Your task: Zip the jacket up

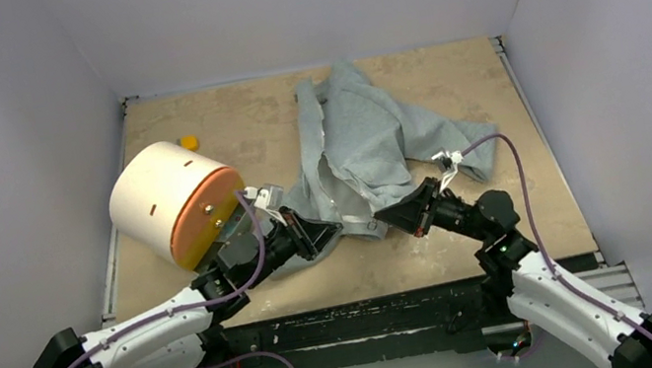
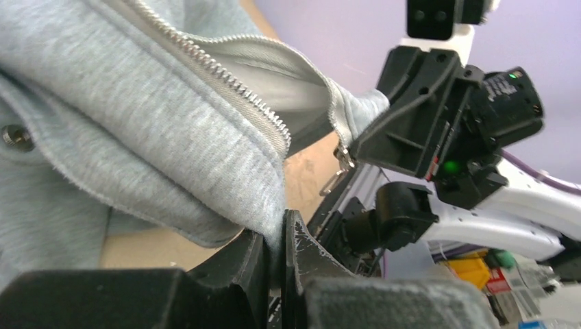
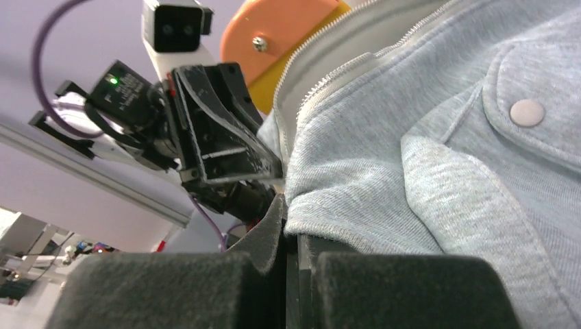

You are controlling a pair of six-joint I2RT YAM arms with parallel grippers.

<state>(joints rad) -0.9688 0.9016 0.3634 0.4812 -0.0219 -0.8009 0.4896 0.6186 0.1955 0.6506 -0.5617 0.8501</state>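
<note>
On the tan counter [image 1: 232, 125], the light grey fabric jacket [image 1: 364, 137] lies unzipped, left fingers [image 2: 299, 250] and right fingers [image 3: 274, 223] each clamped shut on a bottom hem corner, likely to align the zipper ends by the small metal slider [image 2: 342, 157].

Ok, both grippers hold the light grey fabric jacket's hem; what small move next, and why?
Probably bring the left gripper and right gripper closer, lining up the zipper at its bottom. Each is shut on one hem of the light grey fabric jacket, the zipper lies open, and the metal slider hangs beside the right gripper, apart from the opposite teeth.
</note>
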